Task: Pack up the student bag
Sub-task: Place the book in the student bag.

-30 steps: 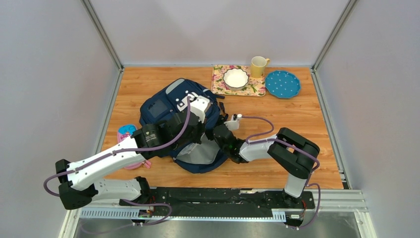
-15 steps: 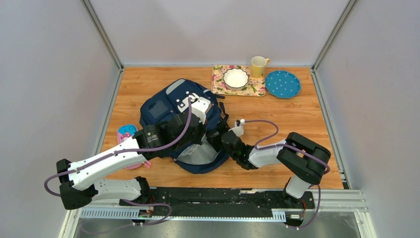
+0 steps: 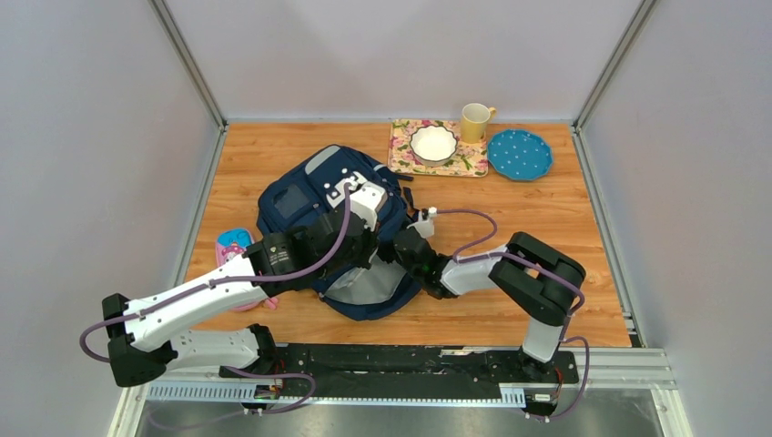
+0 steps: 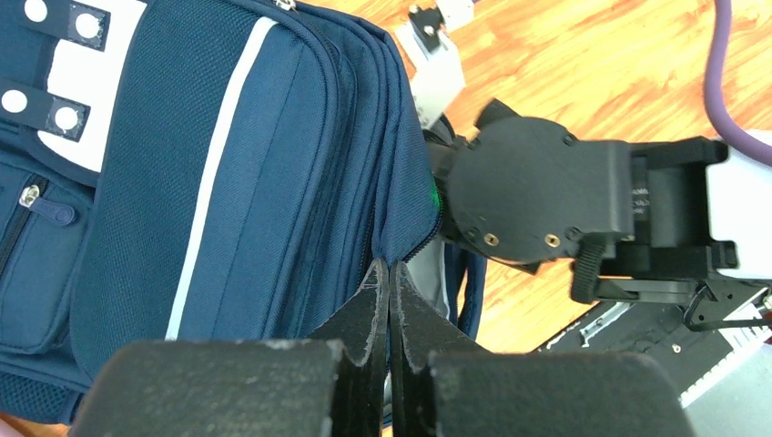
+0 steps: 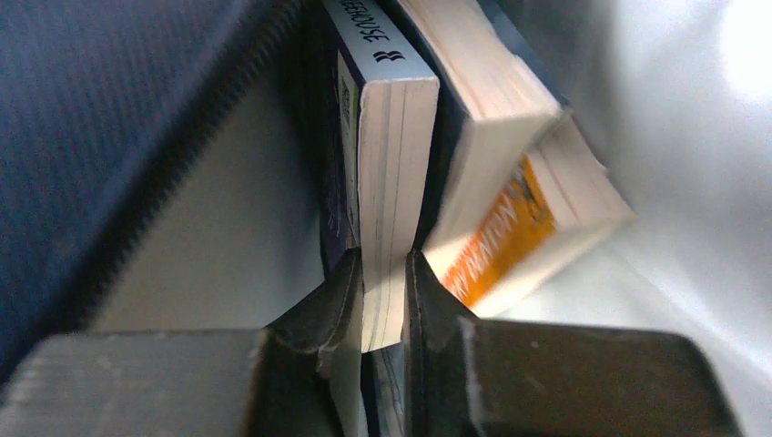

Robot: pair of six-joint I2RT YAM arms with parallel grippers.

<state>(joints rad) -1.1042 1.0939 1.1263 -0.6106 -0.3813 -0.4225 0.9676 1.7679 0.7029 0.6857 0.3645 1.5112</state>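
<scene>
From above, a good deal is buried. The left arm lies across the student bag (image 3: 296, 196) and covers its middle, so the left hand (image 4: 390, 271) cannot be picked out from overhead. The right hand (image 5: 384, 273) has its tips inside the bag's mouth, also out of sight from up there. A pink pencil case (image 3: 233, 244) peeks out from under the left arm, more than half of it covered.

Up close, the left hand's fingers are pressed flat together, with their tips right at the rim of the bag's opening beside the zip. Whether a fold of cloth is nipped between them I cannot tell. The right hand is clamped on the page edge of a blue-spined paperback (image 5: 387, 155) inside the bag, one finger on each side. Its spine lettering is cut off, and only the end of a word shows. A second book (image 5: 496, 232) with an orange cover leans against it, blurred, its title unreadable.

The bag lies on the wooden table (image 3: 519, 218), left of the middle, front side up, with its open mouth toward the arms' bases. It is navy fabric with pale grey stripes, a white patch with dots near the top and a zipped front pocket. Pale grey lining (image 3: 364, 284) shows in the opening. The right arm's black wrist sits just beside the bag's edge.
</scene>
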